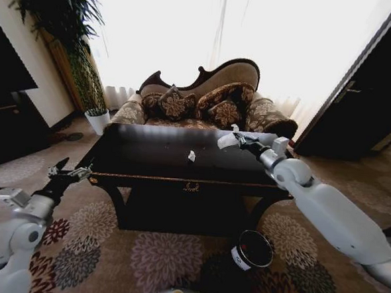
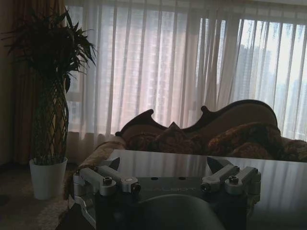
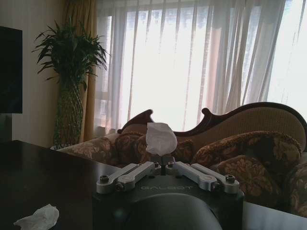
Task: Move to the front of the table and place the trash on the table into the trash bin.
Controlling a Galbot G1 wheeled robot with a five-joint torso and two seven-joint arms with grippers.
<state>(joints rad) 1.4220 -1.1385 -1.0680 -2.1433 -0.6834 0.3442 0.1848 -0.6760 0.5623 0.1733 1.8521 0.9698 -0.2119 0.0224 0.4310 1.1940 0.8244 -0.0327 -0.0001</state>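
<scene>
The dark table (image 1: pixel 148 158) with its glossy black top stands straight ahead. My right gripper (image 1: pixel 238 140) hovers over its far right part, shut on a crumpled white paper scrap (image 1: pixel 227 140); the right wrist view shows that scrap (image 3: pixel 160 138) pinched between the closed fingertips of the gripper (image 3: pixel 163 162). Another white paper scrap (image 1: pixel 191 155) lies mid-table, also seen as a paper scrap (image 3: pixel 38 218) on the tabletop (image 3: pixel 57 177). The black trash bin (image 1: pixel 252 249) stands on the carpet in front of the table's front right. My left gripper (image 1: pixel 68 172) is open beside the table's left front corner, with nothing between its fingers (image 2: pixel 115 165).
A patterned sofa (image 1: pixel 205 100) with cushions sits close behind the table. A white plant pot (image 1: pixel 97 120) with a tall plant stands at the back left, near a low dark cabinet (image 1: pixel 4 121). A dark door stands on the right. Flowered carpet lies in front.
</scene>
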